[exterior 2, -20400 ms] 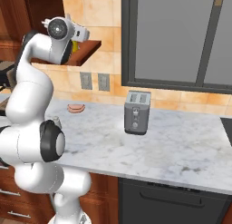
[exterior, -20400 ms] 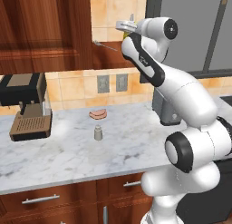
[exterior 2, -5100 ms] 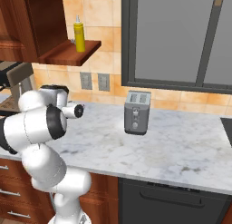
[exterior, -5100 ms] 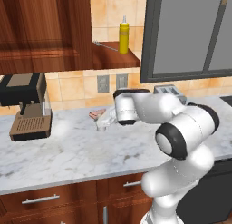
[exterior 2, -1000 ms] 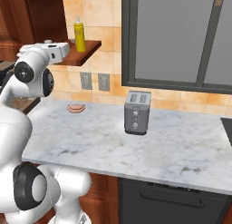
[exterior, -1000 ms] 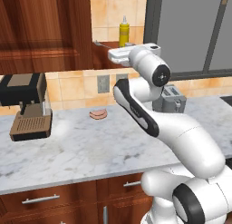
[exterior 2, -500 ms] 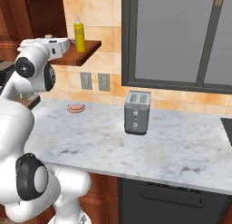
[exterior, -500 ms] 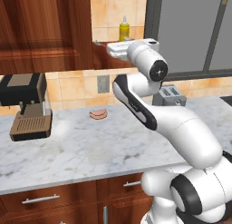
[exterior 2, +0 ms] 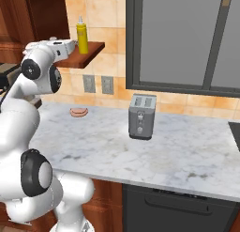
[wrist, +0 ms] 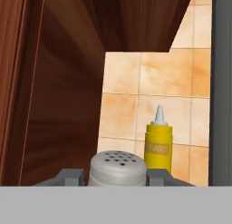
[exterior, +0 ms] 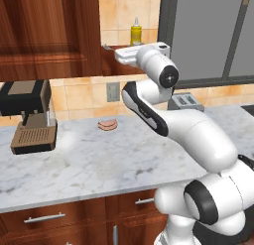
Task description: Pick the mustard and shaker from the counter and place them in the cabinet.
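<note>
Nearest in the hand view: gripper (wrist: 118,175) pinching the shaker (wrist: 118,169), a finger tight against each side of its body, perforated silvery dome upright between them. Probably light, stiff and smooth-walled, so likely to slip or tip if squeezed high on the rounded top; best held low on the straight grey wall, as now. Just beyond and slightly right: the mustard (wrist: 158,144), upright on the shelf, nozzle cap pointing up, tiled wall behind. Likely a soft-sided plastic bottle, light, apt to topple if nudged, so room worth leaving beside it when setting the shaker down. From the left base view: the cabinet (exterior: 54,35) open at its right end, shelf holding the yellow bottle, gripper reaching in at shelf level to its left. Whether the shaker base already touches the shelf: cannot tell. Below, on the counter (exterior: 99,164): pink food piece (exterior: 107,125) near the wall, coffee machine (exterior: 27,115) at far left, toaster (exterior 2: 142,116) to the right. A silvery utensil also visible on the shelf.
</note>
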